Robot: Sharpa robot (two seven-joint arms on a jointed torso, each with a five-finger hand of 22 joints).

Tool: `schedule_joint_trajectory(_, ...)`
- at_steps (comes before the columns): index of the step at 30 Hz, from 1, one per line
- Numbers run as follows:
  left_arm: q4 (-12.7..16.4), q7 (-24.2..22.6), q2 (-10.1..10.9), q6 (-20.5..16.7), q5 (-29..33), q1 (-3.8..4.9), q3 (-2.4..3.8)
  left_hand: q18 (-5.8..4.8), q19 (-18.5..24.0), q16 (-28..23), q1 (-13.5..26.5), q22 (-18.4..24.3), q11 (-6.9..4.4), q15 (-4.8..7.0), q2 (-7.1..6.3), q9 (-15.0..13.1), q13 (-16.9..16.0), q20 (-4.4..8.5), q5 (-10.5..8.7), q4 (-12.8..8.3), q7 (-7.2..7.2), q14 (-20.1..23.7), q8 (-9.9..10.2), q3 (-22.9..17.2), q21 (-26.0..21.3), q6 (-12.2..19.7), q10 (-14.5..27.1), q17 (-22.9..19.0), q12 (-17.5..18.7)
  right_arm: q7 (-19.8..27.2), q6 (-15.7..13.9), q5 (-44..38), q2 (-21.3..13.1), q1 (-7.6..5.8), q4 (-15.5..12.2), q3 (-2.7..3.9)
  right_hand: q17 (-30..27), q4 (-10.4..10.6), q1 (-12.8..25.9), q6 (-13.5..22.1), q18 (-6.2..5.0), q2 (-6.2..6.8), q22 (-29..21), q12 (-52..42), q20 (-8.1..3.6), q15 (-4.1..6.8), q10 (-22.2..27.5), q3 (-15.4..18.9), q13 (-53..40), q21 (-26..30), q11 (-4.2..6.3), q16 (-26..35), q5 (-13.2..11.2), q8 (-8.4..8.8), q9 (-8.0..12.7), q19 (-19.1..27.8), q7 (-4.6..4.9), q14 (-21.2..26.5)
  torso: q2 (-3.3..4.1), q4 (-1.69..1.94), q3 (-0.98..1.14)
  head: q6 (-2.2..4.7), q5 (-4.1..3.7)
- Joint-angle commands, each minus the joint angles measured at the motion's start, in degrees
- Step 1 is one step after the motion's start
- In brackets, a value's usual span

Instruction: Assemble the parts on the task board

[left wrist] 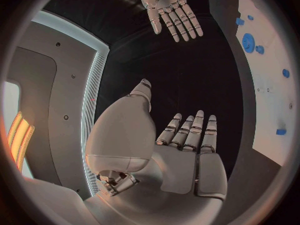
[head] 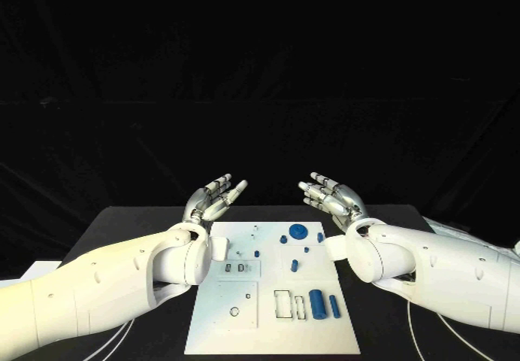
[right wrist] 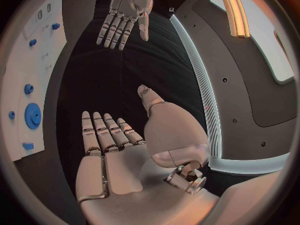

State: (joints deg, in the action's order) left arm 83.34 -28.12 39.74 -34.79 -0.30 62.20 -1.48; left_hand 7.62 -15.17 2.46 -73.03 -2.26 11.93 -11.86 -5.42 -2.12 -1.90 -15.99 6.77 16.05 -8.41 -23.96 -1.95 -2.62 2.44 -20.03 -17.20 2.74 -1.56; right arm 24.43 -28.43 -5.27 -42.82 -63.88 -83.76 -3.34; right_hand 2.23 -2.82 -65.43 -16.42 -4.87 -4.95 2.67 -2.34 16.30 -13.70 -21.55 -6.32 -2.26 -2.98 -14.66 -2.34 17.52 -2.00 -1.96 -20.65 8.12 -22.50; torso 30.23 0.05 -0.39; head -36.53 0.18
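Two hands raised above the far end of the task board (head: 222,316), palms turned toward each other, well apart from one another. Left hand (head: 213,197) with fingers together and straight, holding nothing; right hand (head: 334,195) likewise flat and empty. Same seen from the wrists — left hand (left wrist: 187,150) flat with fingers side by side, right hand (right wrist: 109,150) flat too.

One task board, white, lying flat in the middle of the black table (head: 130,226), long axis running from near edge to far edge, away from the robot. On it, about nine blue parts, counted in the head view though the smallest are hard to tell: one round gear (head: 298,230) at the far right, several small studs (head: 284,240) near it, one short peg (head: 294,265) toward the middle, and two long cylinders at the near right — a thick one (head: 316,302) and a thin one (head: 334,307) just beside it, both lying with long axes parallel to the board's length.
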Motion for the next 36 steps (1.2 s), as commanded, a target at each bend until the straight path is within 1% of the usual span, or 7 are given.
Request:
schedule_joint_trajectory(1, 0.0, -0.1, -0.2, 3.6, -1.0, 0.09, 0.02, 0.30, -4.2, 1.4, -3.1, -0.7, 1.43, -1.01, 1.11, -0.4, -0.4, -0.83, 0.48, 0.5, -6.63, -7.1, -0.7, -0.3, 1.5, -3.8, -4.3, 0.8, -0.8, -3.7, 12.7, -5.9, 0.4, -0.57, 1.0, -0.39, 1.4, -5.5, -8.0, -19.0, -3.77, -1.44, 1.8, -4.1, 0.37, 1.71, -24.4, -3.2, -1.7, -4.1, 1.70, -3.2, -0.3, -3.18, -1.7, -13.5, 6.42, -21.7, -0.01, 0.00, 0.00, 0.00, 0.00)
schedule_joint_trajectory(5, 0.0, -0.1, -0.2, 3.6, -1.0, 0.09, 0.02, 0.92, -21.9, 5.4, -4.3, -3.5, 2.11, -0.33, 2.14, -1.2, -1.2, -0.64, 1.17, 0.0, -7.01, -21.9, -2.3, -1.7, 7.3, -12.5, -15.5, 2.5, -2.5, -4.7, 16.1, -7.3, 0.6, -1.08, 1.8, -0.83, 1.5, -8.4, -9.4, -32.2, -5.60, -0.45, 2.6, -4.8, 0.25, 3.77, -32.5, -7.1, -1.3, -6.9, 3.68, -4.6, -0.8, -4.54, -2.2, -21.8, 5.36, -30.5, -0.01, 0.00, 0.00, 0.00, 0.00)
schedule_joint_trajectory(9, 0.0, -0.1, -0.2, 3.6, -1.0, 0.09, 0.02, 2.82, -29.9, 7.5, -4.9, -4.5, 0.20, 1.95, 2.95, -1.6, -2.1, -0.17, 1.05, -1.1, -5.74, -29.5, -3.6, -1.6, 10.7, -21.3, -31.9, 3.0, -5.6, -5.1, 17.4, -7.9, 0.8, -1.28, 2.2, -1.01, 1.4, -9.4, -8.9, -35.6, -5.77, 0.64, 2.5, -3.9, -0.26, 4.59, -35.4, -9.6, -1.2, -7.9, 4.24, -4.4, -2.7, -4.01, -1.9, -24.2, 4.83, -33.6, -0.01, 0.00, 0.00, 0.00, 0.00)
schedule_joint_trajectory(10, 1.0, -2.0, 2.1, 4.8, 0.2, 0.28, 0.08, 2.95, -31.5, 7.8, -4.9, -4.7, -0.17, 2.39, 3.11, -1.7, -2.1, 0.12, 1.05, -1.4, -5.56, -30.9, -3.8, -1.4, 11.4, -23.2, -33.2, 3.2, -5.9, -1.9, 9.2, -19.3, -0.9, -2.89, 4.5, -0.96, 1.4, -9.5, -8.6, -36.0, -5.78, 1.00, 2.6, -3.6, -0.43, 4.77, -36.0, -10.1, -1.2, -8.2, 4.37, -4.4, -3.0, -3.82, -1.9, -24.9, 4.74, -34.3, 1.22, 0.43, -0.16, 0.53, -0.80)
schedule_joint_trajectory(21, 4.9, -2.1, 5.3, 6.2, 0.3, 0.93, 0.33, 2.96, -38.1, 7.9, -5.6, -5.0, -1.75, 4.37, 3.87, -1.7, -1.8, 2.13, 1.01, -3.4, -4.08, -37.8, -3.5, 0.1, 13.4, -30.5, -37.9, 5.1, -5.3, -5.5, 8.5, -32.4, -2.7, -4.68, 3.7, -0.67, 1.5, -9.4, -6.6, -39.3, -5.80, 3.11, 2.9, -2.3, -2.26, 6.50, -41.0, -12.5, -1.4, -10.7, 5.61, -4.3, -5.0, -2.63, -1.9, -30.1, 4.03, -40.4, 3.63, 0.87, 0.09, 1.39, -1.25)
schedule_joint_trajectory(31, 9.7, -0.5, 8.7, 8.8, 0.3, 1.69, 0.62, 2.93, -45.0, 8.9, -5.8, -6.0, -3.58, 6.75, 4.96, -2.0, -2.4, 4.55, 0.99, -4.5, -3.11, -45.4, -4.2, 1.5, 16.4, -35.8, -44.3, 9.4, -5.8, -12.7, 11.0, -51.6, -2.9, -6.53, 4.4, 0.05, 1.5, -10.0, -7.8, -41.7, -5.48, 4.76, 6.4, -1.5, -6.19, 9.07, -45.9, -12.5, -1.5, -18.4, 7.11, -4.5, -5.3, -1.85, -1.9, -38.3, 3.13, -48.1, 6.46, 1.45, 0.13, 2.40, -2.08)
schedule_joint_trajectory(36, 12.3, 0.4, 9.9, 10.0, 0.4, 1.79, 0.76, 2.89, -47.7, 10.2, -6.0, -6.9, -4.35, 7.85, 5.25, -2.1, -2.7, 5.71, 0.99, -4.8, -2.58, -48.9, -4.2, 1.8, 18.1, -37.3, -46.4, 12.1, -5.6, -18.8, 13.1, -63.9, -2.5, -7.24, 4.5, 0.30, 4.5, -10.7, -9.1, -42.2, -5.47, 6.17, 10.6, -1.4, -8.93, 11.88, -46.9, -10.7, -1.5, -25.7, 8.34, -9.2, -5.8, -1.82, -1.9, -42.6, 2.26, -57.9, 7.72, 1.75, 0.12, 2.68, -2.63)
